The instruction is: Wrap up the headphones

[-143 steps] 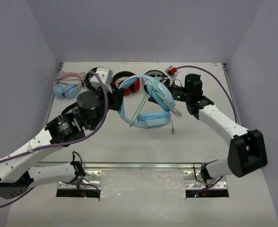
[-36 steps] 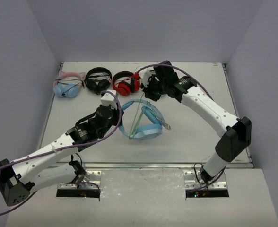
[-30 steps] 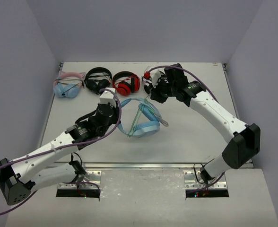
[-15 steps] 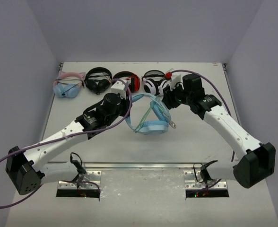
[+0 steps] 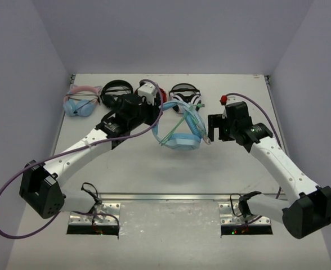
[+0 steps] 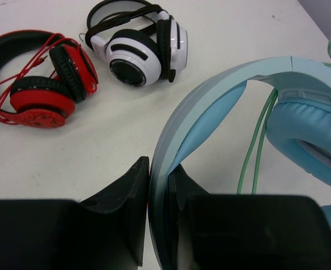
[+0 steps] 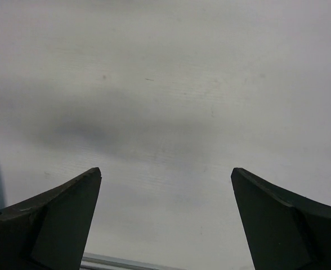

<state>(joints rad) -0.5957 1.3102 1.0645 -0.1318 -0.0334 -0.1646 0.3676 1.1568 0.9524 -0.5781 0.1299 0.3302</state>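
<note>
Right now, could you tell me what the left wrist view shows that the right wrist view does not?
Only the left wrist view shows the left tool clamped on the headband of the headphones. It also shows their pale-green cable, with the red headphones and the white-and-black headphones lying beyond. Only the right wrist view shows the right tool, its jaws wide apart with nothing between them. Both show the white table.
</note>
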